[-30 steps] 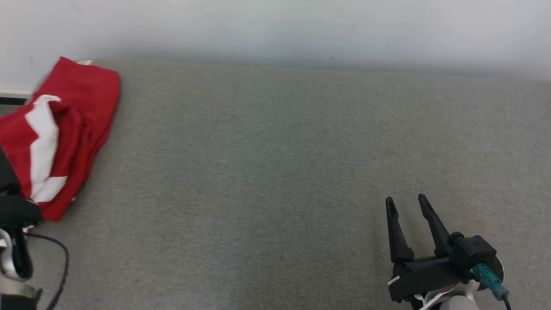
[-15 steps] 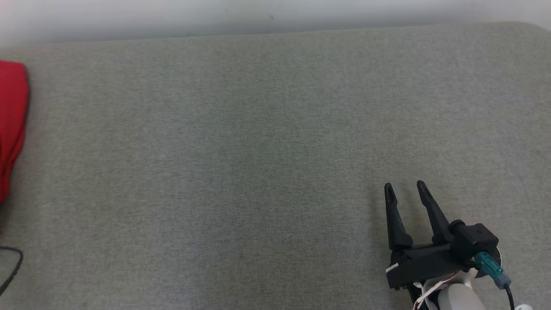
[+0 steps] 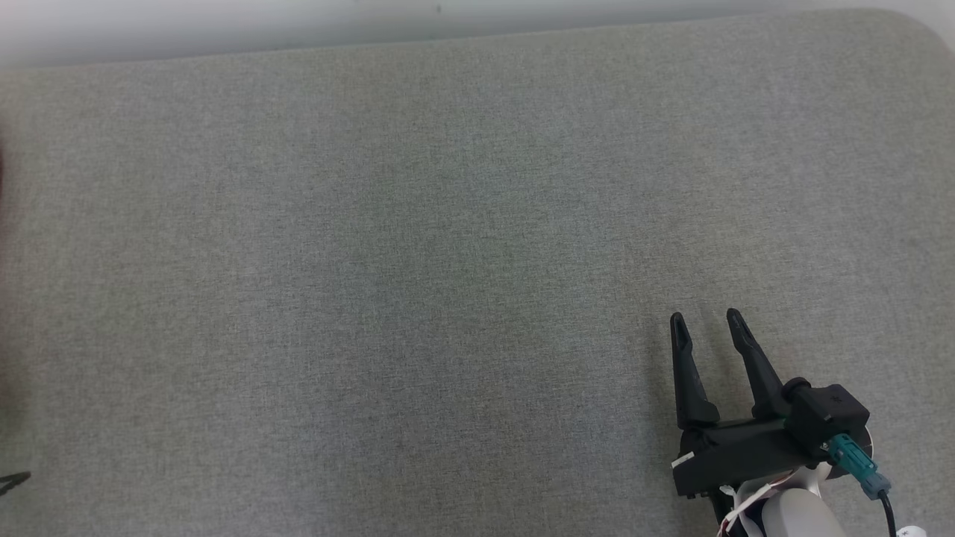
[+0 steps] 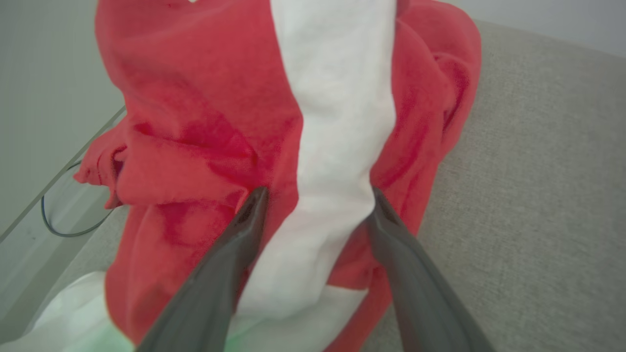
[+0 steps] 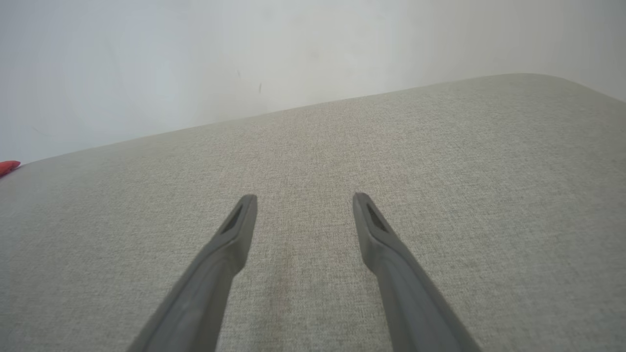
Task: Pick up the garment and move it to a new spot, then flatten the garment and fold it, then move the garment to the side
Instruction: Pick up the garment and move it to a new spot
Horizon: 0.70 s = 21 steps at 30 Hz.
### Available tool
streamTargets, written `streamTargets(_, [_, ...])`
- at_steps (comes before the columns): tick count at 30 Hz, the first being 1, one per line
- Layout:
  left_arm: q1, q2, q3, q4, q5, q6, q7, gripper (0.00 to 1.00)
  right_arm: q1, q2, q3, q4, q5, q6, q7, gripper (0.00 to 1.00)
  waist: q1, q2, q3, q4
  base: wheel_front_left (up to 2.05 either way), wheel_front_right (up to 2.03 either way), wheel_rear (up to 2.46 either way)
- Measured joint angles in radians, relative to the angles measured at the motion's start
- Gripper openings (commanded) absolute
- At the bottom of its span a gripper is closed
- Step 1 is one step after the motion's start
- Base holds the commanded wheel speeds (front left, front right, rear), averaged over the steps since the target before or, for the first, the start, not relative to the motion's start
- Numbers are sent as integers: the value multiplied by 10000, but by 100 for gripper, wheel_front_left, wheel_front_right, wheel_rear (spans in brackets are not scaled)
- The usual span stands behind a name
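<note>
Left wrist view: garment (image 4: pixel 195 122) close up, a red cloth with a broad white stripe (image 4: pixel 337 98) running down its middle. It lies bunched and creased at the edge of the grey fabric surface (image 4: pixel 538 195), and one red fold pokes out past that edge. More white cloth shows at the lower left, blurred.

Left gripper (image 4: pixel 318 191): fingers spread wide, one tip on the red beside the stripe, the other at the stripe's far margin, so the white band sits between them. The tips look to be right at the cloth (actual contact cannot be judged from this angle). Nothing is pinched.

A thin dark cable (image 4: pixel 63 232) loops on the pale floor beyond the surface's edge.

Head view: right gripper (image 3: pixel 705 315) at the lower right, over bare grey fabric, fingers parted and pointing up the frame. A teal connector (image 3: pixel 850 459) sits on its black body. A pale wall (image 3: pixel 224 30) runs along the far side of the surface.

Right wrist view: right gripper (image 5: pixel 304 196) spread, nothing between the fingers, grey fabric beneath. A sliver of the red garment (image 5: pixel 7 167) shows at the far left edge, well apart from this gripper, where the surface meets the wall (image 5: pixel 244 58).
</note>
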Motion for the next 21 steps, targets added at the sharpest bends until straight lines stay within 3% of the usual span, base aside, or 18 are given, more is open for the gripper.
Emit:
streamTargets(1, [-61, 12, -19, 94, -15, 4, 86, 100, -4, 2, 0, 0, -12, -2, 0, 100, 0, 0, 11, 13, 0, 0, 0])
streamTargets(2, [-121, 10, -29, 180, -21, 10, 161, 83, -7, 0, -4, 2, -12, 0, 0, 100, 0, 0, 23, 29, 0, 0, 0])
streamTargets(4, [-212, 2, -63, 316, -52, 36, 238, 0, -14, 0, 4, 2, -38, 0, 0, 100, 0, 0, 40, 67, 0, 0, 0])
streamTargets(12, [-272, 8, -238, 368, -42, 17, -525, 0, -53, 2, -8, 86, -56, 0, 0, 100, 0, 0, -52, 164, 0, 0, 0])
streamTargets(21, [-930, 0, -546, -1156, 94, -136, -1969, 0, 128, 4, -90, 127, -146, 0, 0, 100, -1, 0, -463, 411, 0, 0, 0])
